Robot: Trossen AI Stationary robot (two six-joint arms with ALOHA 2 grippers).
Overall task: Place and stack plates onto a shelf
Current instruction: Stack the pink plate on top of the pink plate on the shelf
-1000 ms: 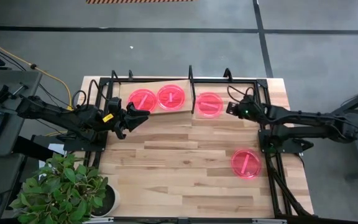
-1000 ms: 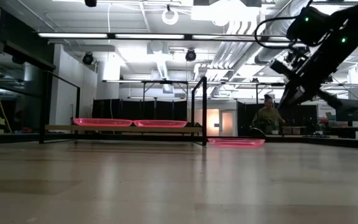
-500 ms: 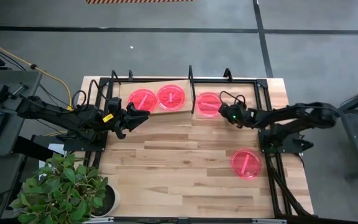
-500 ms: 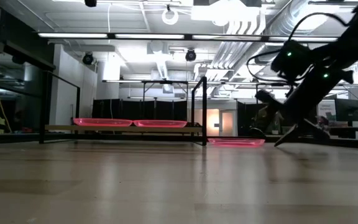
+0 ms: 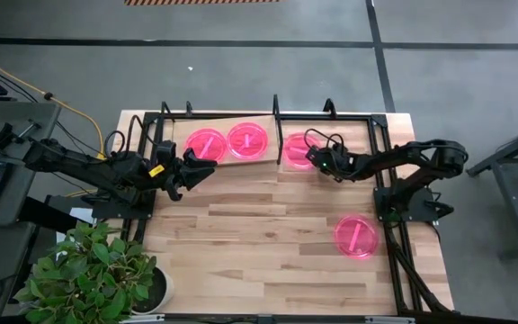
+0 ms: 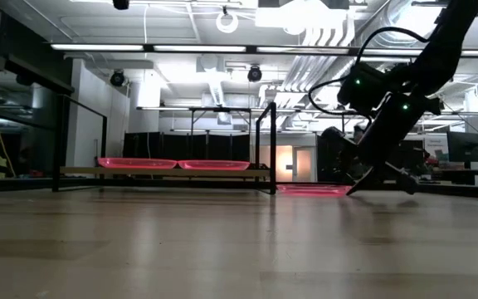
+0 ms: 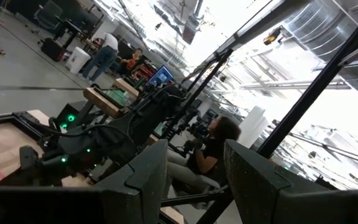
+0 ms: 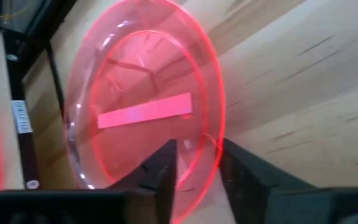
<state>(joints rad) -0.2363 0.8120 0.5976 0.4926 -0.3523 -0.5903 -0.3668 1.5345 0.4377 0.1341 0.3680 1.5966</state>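
High view: two plates, one (image 5: pixel 205 143) beside the other (image 5: pixel 247 139), lying flat on the shelf (image 5: pixel 225 124) at about 11 o'clock on the bench (image 5: pixel 268 243). Third plate (image 5: pixel 297 150) flat on the bench just off the shelf's 3 o'clock end, with the right gripper (image 5: pixel 314 158) down at its 3 o'clock rim. Fourth plate (image 5: pixel 356 236) alone at about 4 o'clock, well apart from the rest. All translucent pink-red, round, raised rim, pale streak across the middle. Left gripper (image 5: pixel 196 171) parked at 9 o'clock, just off the shelf's near edge.

Low view: shelf plates (image 6: pixel 137 163) and (image 6: pixel 214 164) raised above bench level; third plate (image 6: pixel 309 189) on the bench surface, right gripper (image 6: pixel 357 188) tipped down beside it.

Left wrist view: fingers (image 7: pixel 146 171) spread apart, holding nothing; seated person (image 7: pixel 211 144) in the room beyond.

Right wrist view: fingers (image 8: pixel 164 167) parted on either side of the plate's (image 8: pixel 143 112) rim, one inside the dish, one outside; cannot tell whether touching. Glossy pink plastic, pale bar across the centre.
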